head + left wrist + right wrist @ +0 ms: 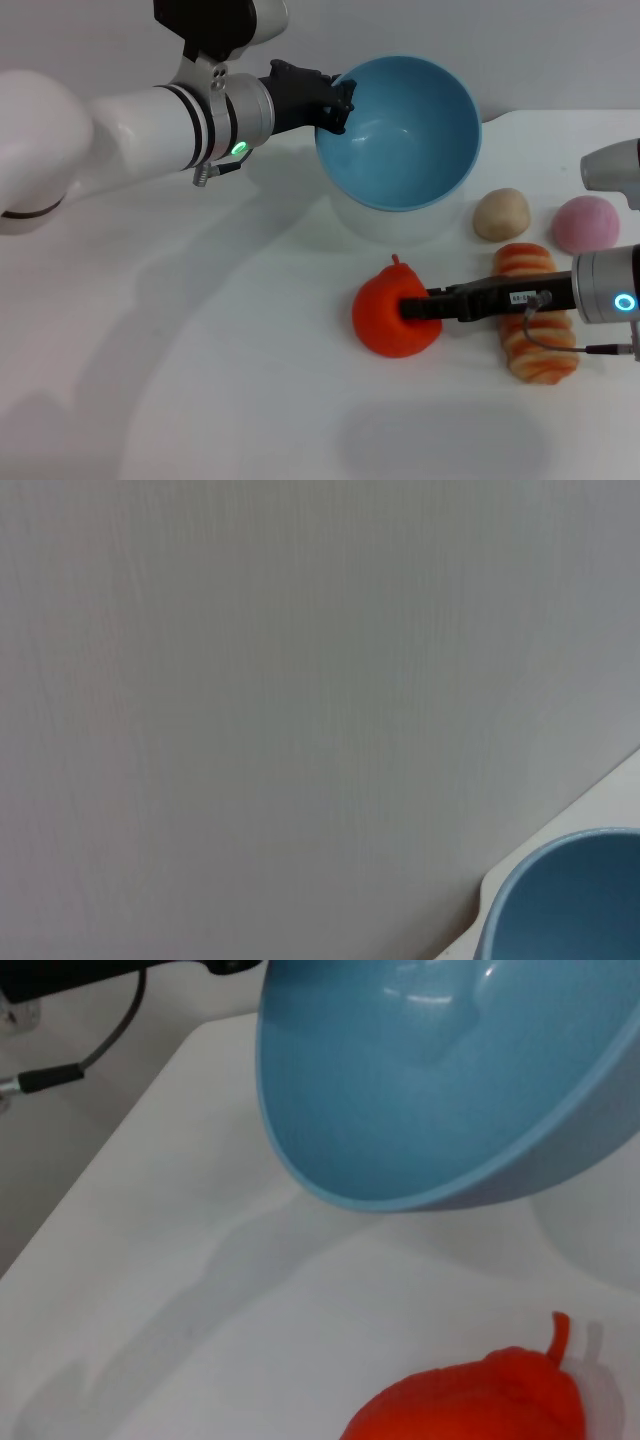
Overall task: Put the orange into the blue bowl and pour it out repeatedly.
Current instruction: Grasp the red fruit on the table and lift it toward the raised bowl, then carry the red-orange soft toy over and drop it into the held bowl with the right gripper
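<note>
White table (200, 380) carries the orange (395, 312), not yet clamped by the right gripper (420, 306). Beyond the orange, the left gripper (338, 105) pinches the tilted blue bowl (400, 130) by its rim.

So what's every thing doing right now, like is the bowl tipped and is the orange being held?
blue bowl: lifted, tilted toward the camera, empty.
left pincer: shut on the bowl's rim.
orange: on the table, not yet gripped.
right pincer: half open at the orange.
striped bread roll: lying on the table, under the right arm.
beige bun: resting on the table.
pink ball: resting on the table.
</note>
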`<state>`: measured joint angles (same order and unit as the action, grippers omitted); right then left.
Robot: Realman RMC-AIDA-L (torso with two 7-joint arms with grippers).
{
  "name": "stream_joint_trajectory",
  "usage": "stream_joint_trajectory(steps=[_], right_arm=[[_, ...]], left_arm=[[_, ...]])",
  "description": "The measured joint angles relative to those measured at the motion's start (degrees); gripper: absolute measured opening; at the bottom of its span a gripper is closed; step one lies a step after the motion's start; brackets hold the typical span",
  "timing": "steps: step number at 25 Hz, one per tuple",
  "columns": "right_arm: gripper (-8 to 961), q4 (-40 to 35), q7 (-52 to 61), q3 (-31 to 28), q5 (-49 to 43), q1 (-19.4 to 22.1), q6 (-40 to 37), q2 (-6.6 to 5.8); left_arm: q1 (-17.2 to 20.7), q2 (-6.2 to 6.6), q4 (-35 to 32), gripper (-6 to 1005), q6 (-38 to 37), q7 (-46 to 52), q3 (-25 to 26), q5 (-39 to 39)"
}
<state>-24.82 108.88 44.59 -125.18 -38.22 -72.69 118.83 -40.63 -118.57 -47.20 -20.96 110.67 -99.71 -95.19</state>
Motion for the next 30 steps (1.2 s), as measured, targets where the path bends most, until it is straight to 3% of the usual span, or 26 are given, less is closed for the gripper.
stream_joint_trajectory(steps=[8,14,21,30], right_arm=[[430,-0.27,-3.07,0.08,0.17,0.37,-0.50,-0.04],[223,-3.70,-6.26,-0.21,4.16,1.25,-5.92,-0.20],[17,-19.80,-10.51,-0.44,19.23,7.07,-20.59,-0.48],[16,-30.49,-10.52,-0.65,23.75,9.13,-22.96,-0.54]], left_arm=[[0.06,-0.05,0.09,-1,1.31,0.06,-0.75,0.23],[0.21,-0.08,0.11,-1,2.04,0.08,-0.87,0.27],[0.37,-0.09,0.71,0,3.24,0.16,-2.09,0.29],[0.46,-0.19,0.88,0,4.14,0.16,-4.48,0.27]])
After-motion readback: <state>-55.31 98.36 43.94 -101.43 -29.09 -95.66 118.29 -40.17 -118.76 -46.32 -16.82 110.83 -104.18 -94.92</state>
